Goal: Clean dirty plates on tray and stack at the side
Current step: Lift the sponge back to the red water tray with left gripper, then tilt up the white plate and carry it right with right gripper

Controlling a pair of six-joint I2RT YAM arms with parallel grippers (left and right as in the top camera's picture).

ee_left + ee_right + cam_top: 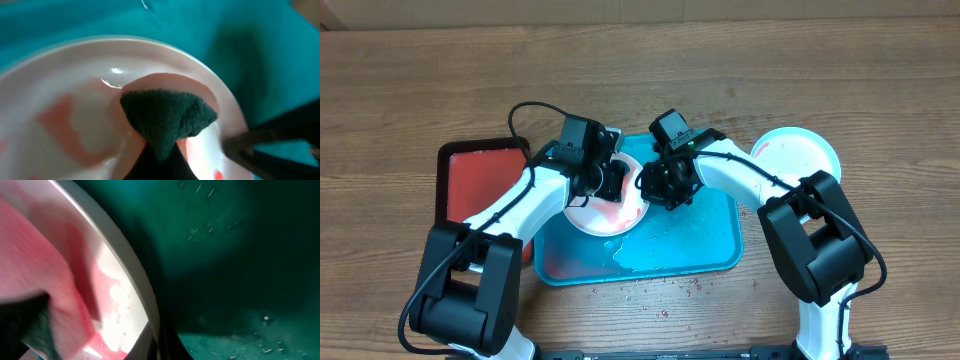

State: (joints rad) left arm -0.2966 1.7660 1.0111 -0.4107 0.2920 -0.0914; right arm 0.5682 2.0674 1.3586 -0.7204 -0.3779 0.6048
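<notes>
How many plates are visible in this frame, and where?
2. A red-smeared plate sits on the turquoise tray, toward its left end. A light-blue-rimmed plate lies on the table right of the tray. Others could be hidden under it or the arms.

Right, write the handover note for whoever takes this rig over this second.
Left gripper: shut on a sponge with a dark green scouring side, pressed onto the white plate.
Right gripper: appears shut on that plate's right rim, steadying it.
Things: the white plate lies on the turquoise tray, red smears on it; a light-blue-rimmed plate sits on the table, right of the tray.
Done: at least one plate set aside.
Left: finish wiping the white plate, stack it on the side one. No third plate visible.
</notes>
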